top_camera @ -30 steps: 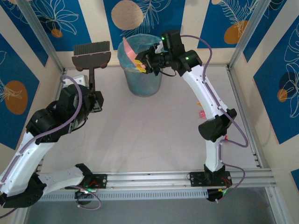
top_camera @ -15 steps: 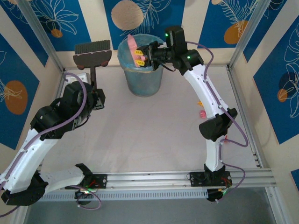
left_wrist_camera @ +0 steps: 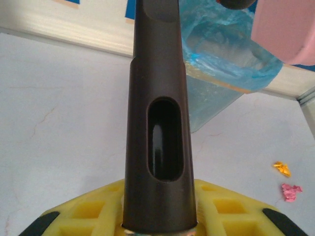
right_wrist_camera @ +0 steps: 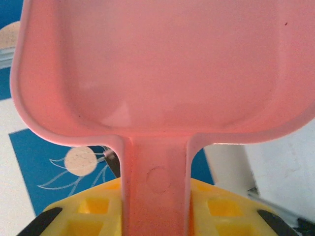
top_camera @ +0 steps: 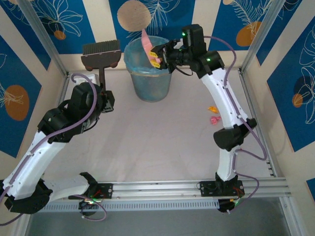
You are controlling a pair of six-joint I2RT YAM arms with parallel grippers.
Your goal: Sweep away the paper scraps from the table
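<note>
So here's where you're at: your left tool (top_camera: 104, 95) is clamped tight on the dark handle of the brush (top_camera: 101, 54), and the brush stands upright with its bristle head up near the back wall, off the worktop (top_camera: 157, 142). In the left wrist view the yellow fingers (left_wrist_camera: 88, 211) hug the handle on both sides, so that grip looks solid. Your right tool (top_camera: 158, 55) is closed on the stem of the pink dustpan (top_camera: 146, 39), holding it tipped up over the rim of the blue-lined bin (top_camera: 150, 81) at the back middle. From the right wrist view, the inside of the pan looks bare, though its far edge is cut off. The paper scraps (top_camera: 213, 114) that you can make out are two little bits on the right side of the worktop: an orange scrap (top_camera: 212, 109) and a pink scrap (top_camera: 214, 119) just beside it, both close to the right arm's white forearm. They sit well apart from both tools. The right tool is up at the bin, farther back and to the left of them, and the left tool is across the worktop on the far left. The left wrist view catches the same pair low on the right, past the bin, lying flat on the surface.
</note>
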